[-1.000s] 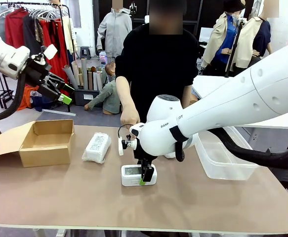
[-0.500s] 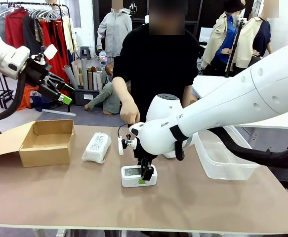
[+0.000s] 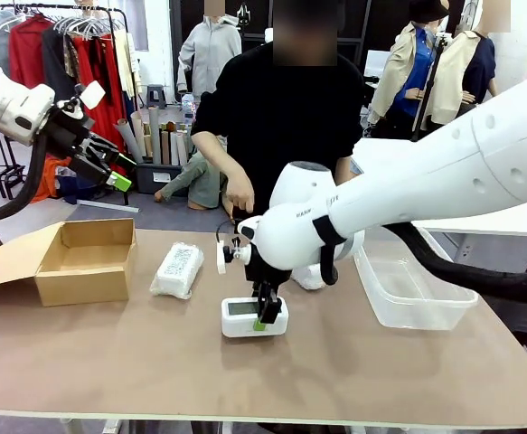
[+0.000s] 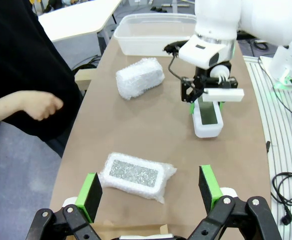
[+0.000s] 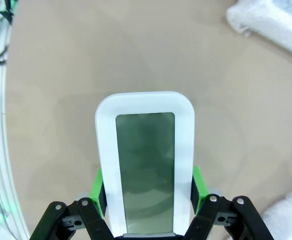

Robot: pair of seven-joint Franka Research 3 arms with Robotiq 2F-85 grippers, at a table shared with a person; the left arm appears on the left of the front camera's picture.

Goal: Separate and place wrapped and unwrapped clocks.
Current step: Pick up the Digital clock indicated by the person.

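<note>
At mid-table: right gripper (image 3: 265, 316) clamped on the unwrapped clock (image 3: 240, 312).
Green pads (image 5: 99, 192) pinch its two long sides near one end (long axis lies across the closing line); clock is held screen-up just off the table (image 3: 381, 371). Left gripper (image 3: 121, 172), jaws apart, hangs well off.

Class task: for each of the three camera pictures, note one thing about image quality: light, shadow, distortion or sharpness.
Front view: even, soft room light, only a faint shadow beneath the clock. Left wrist view: wide-angle stretch, the table tapers steeply away. Right wrist view: clock sharp, its screen showing a dim reflection; the wrapped bundle in the corner looks softer.
</note>
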